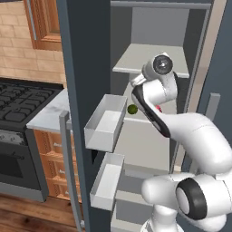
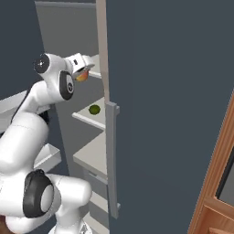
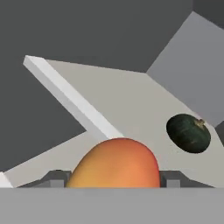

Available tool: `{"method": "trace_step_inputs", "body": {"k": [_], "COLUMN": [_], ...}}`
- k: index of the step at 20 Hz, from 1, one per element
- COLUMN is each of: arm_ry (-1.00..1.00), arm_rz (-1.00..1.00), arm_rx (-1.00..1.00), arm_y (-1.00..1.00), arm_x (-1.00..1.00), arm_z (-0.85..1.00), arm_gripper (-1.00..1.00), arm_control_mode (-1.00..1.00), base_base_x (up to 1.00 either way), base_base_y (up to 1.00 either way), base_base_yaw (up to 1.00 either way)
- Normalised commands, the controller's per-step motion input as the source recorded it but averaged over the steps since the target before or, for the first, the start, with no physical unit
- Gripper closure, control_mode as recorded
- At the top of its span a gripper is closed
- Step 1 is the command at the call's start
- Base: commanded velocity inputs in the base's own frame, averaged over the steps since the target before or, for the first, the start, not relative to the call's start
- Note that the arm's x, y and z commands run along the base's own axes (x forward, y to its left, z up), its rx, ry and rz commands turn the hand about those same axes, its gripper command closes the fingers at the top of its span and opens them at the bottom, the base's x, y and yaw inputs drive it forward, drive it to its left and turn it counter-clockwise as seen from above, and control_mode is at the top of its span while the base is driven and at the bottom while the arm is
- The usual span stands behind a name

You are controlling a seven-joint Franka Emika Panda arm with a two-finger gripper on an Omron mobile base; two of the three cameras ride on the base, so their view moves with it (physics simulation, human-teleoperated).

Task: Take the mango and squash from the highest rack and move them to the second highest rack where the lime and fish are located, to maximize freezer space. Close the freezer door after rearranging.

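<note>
The yellow-orange mango (image 3: 116,164) sits between my gripper's (image 3: 114,180) two fingertips (image 3: 57,177), which are shut on it. In the right base view my gripper (image 2: 82,71) holds the mango (image 2: 82,77) at the front edge of the highest rack (image 1: 136,61). The near-black squash (image 3: 188,133) rests farther back on that rack, apart from the hand. One rack lower, the green lime (image 1: 132,109) (image 2: 94,109) lies near the front. A bit of the red-orange fish (image 1: 158,108) shows beside my forearm. The freezer door (image 1: 79,90) stands wide open to the left.
Two pale bins (image 1: 106,122) jut from the open door's inner face, close to my arm's left. A closed dark door (image 2: 173,91) with a long bar handle (image 2: 111,155) bounds the freezer on the right. A stove (image 1: 20,104) and counter stand beyond the open door.
</note>
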Motion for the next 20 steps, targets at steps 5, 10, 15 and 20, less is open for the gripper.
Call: {"method": "trace_step_inputs", "body": {"k": [5, 10, 15, 20], "arm_ry": [0.05, 0.14, 0.0, 0.0], "arm_rz": [-0.01, -0.04, 0.0, -0.08], "arm_rx": [0.03, 0.0, 0.05, 0.08], "arm_y": [0.0, -0.01, -0.17, -0.28], "arm_x": [-0.79, 0.11, 0.29, 0.3], "arm_z": [-0.3, -0.56, -0.66, -0.55], "arm_gripper": [1.0, 1.0, 1.0, 1.0], "arm_control_mode": [-1.0, -1.0, -1.0, -1.0], "base_base_x": [0.0, 0.0, 0.0, 0.0], "base_base_y": [0.0, 0.0, 0.0, 0.0], "base_base_yaw": [0.0, 0.0, 0.0, 0.0]}}
